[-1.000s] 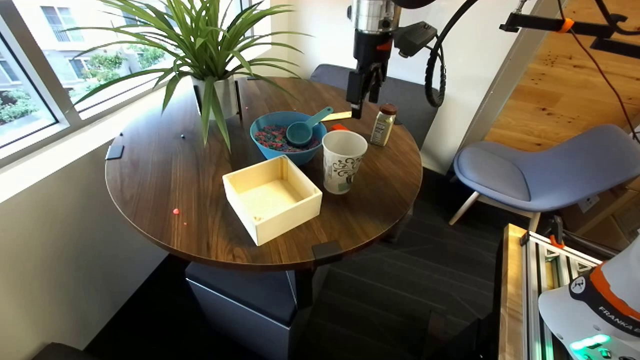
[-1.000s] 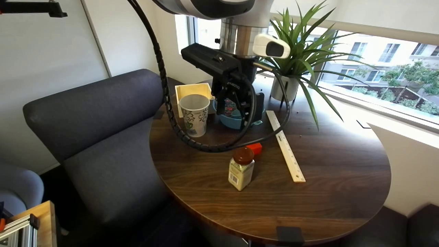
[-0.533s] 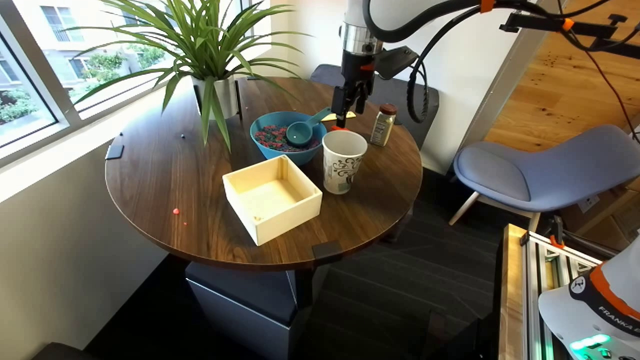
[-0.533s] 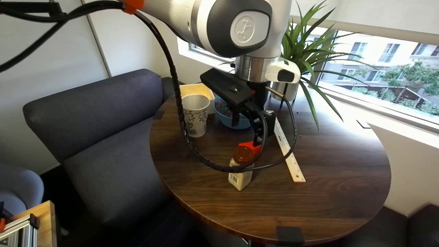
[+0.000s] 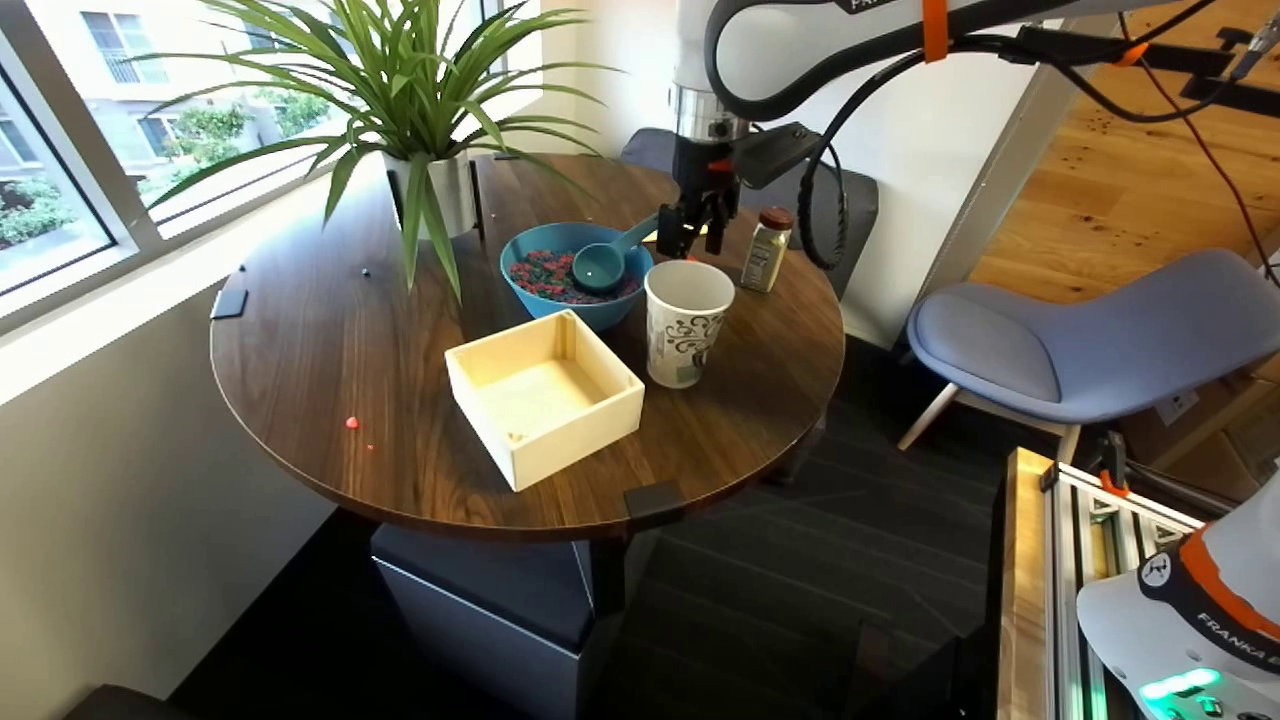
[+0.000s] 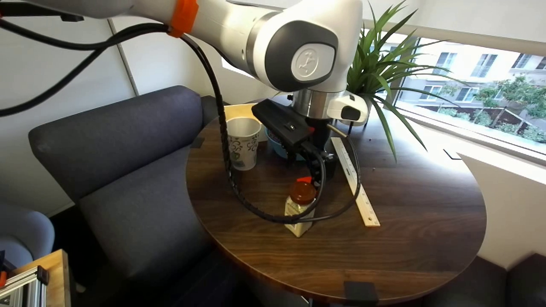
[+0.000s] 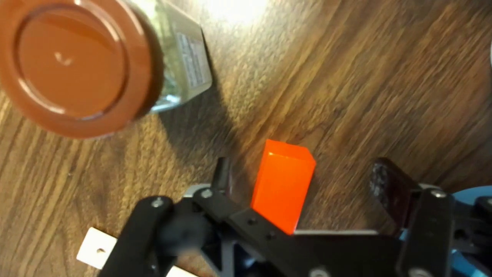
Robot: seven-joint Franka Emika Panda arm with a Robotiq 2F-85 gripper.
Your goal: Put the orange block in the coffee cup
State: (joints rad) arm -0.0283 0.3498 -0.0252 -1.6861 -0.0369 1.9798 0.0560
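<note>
The orange block (image 7: 284, 181) lies on the wooden table. In the wrist view it sits between my gripper's (image 7: 301, 175) two fingers, nearer the left finger, with a gap on both sides. The fingers are wide apart and hold nothing. Only slivers of the block show in an exterior view (image 6: 304, 179), behind the jar lid and the gripper. The coffee cup (image 5: 685, 330), cream-white with dark swirls, stands upright on the table. It also shows in an exterior view (image 6: 243, 145), to the left of the gripper. My gripper (image 5: 692, 240) is low over the table behind the cup.
A spice jar (image 7: 77, 65) with a brown lid stands close to the block. A pale ruler (image 6: 356, 183) lies on the other side. A blue bowl (image 5: 520, 270) with a teal scoop (image 5: 600, 268) and a wooden tray (image 5: 575, 450) stand near the cup. A potted plant (image 5: 430, 195) is farther off.
My gripper has come down and across to the orange block, with the arm reaching farther over the table. The block, cup, jar and bowl have not visibly moved.
</note>
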